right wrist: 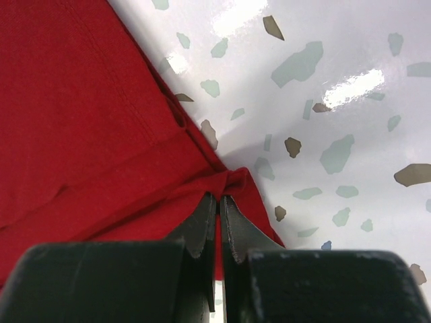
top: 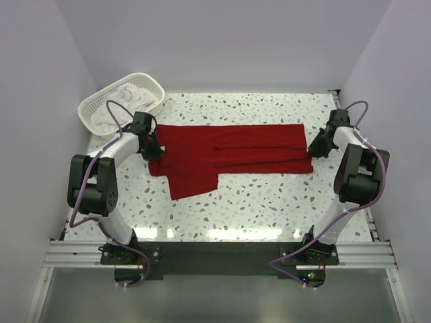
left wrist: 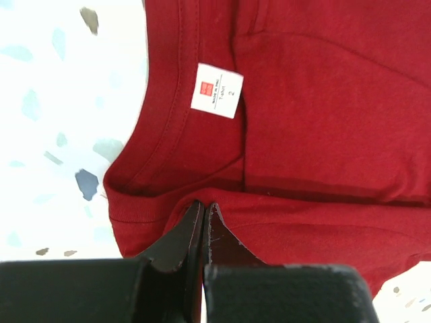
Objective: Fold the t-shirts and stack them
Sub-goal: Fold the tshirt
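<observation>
Closest to the left wrist lens, the left gripper (left wrist: 203, 207) has its black jaws pressed together on a fold of the red t-shirt (left wrist: 323, 134), just below the curved collar seam. Above that pinch, inside the neckline, sits the white neck label (left wrist: 217, 90). It carries a small red square mark and a few tiny lines of print. One line seems to read "T-shirt" with a "2" beside it; the rest is too small to make out.

On the other side, the right gripper (right wrist: 219, 200) is likewise clamped tight on cloth, holding a bunched corner of the same shirt where its edge meets the table (right wrist: 337, 60).

From above, the red t-shirt lies flat on the speckled table, drawn out in a long band between the two grippers — collar end at the left one, opposite end at the right one. One flap of cloth spreads toward the near edge at the left end. White t-shirts (top: 128, 96) lie heaped in the basket (top: 156, 89) at the far left corner, close behind the left gripper.
</observation>
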